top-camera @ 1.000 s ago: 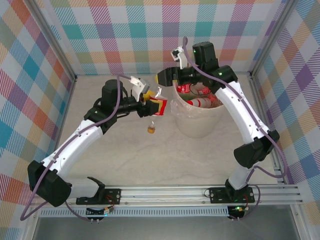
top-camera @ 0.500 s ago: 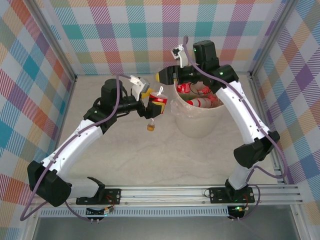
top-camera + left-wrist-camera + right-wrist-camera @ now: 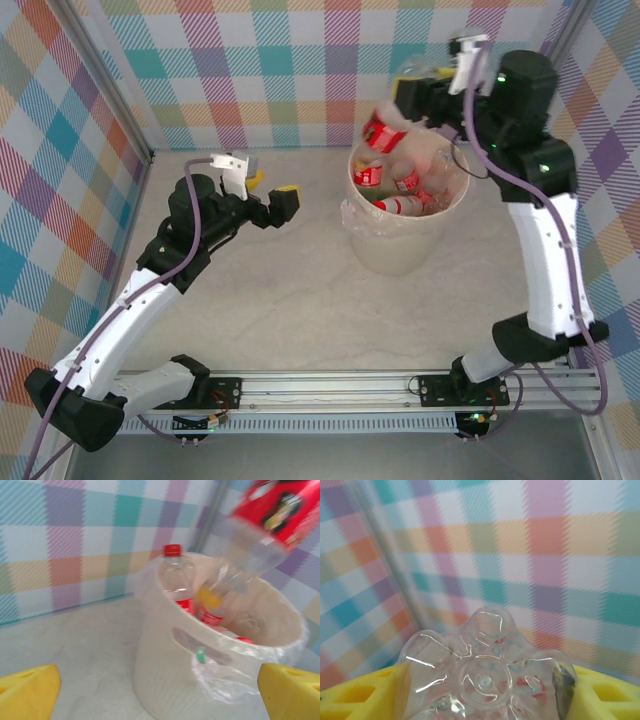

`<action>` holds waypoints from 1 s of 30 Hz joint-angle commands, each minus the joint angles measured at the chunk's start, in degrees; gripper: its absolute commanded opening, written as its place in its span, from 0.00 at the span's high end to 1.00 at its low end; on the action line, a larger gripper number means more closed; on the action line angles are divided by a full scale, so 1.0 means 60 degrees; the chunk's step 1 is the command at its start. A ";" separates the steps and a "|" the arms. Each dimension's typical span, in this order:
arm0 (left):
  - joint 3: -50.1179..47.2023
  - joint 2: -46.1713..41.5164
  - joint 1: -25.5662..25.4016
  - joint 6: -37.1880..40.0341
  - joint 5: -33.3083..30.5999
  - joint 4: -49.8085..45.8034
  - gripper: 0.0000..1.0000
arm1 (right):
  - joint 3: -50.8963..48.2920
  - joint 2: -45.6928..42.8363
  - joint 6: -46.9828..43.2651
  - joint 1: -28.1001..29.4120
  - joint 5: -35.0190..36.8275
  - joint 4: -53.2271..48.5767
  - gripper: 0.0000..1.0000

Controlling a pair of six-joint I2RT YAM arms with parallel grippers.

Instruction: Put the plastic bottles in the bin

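A: As seen from above, start with the table [image 3: 290,300]: pale, marbled. Then find the bin [image 3: 395,250] right of centre on it. What inside?

B: Holds several plastic bottles [image 3: 400,205], mostly red-labelled; from the left wrist, note an upright bottle [image 3: 174,582], red-capped, inside.

A: And above the rim?

B: Look at the held bottle [image 3: 380,132]: clear, red label, tilted neck-down over the bin's far-left edge, with the orange cap [image 3: 210,598] lowest. Gripped at its base by the right gripper [image 3: 405,95], with yellow fingers [image 3: 360,695] pressed on both sides.

A: And the left gripper [image 3: 272,188]?

B: Spread wide, carrying nothing, just left of the bin, apart from it. From its own camera, faces the bin's wall and crumpled liner [image 3: 220,675].
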 commanded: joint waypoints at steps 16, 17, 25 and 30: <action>-0.0147 0.0988 0.0229 -0.1437 -0.1290 0.0273 0.00 | -0.4643 -0.0992 -0.0131 -0.1079 0.0409 0.1843 0.54; -0.0104 0.1034 0.0243 -0.1458 -0.1276 0.0269 0.00 | -0.4854 -0.1012 -0.0099 -0.1077 0.0369 0.1874 0.54; 0.0026 0.1451 0.0241 -0.1751 -0.1111 0.0525 0.00 | -0.6196 -0.1015 0.0132 -0.1077 0.0018 0.1956 0.53; -0.0062 0.1593 0.0241 -0.1968 -0.1044 0.0719 0.00 | -0.6950 -0.1014 0.0540 -0.1077 -0.0687 0.2043 0.53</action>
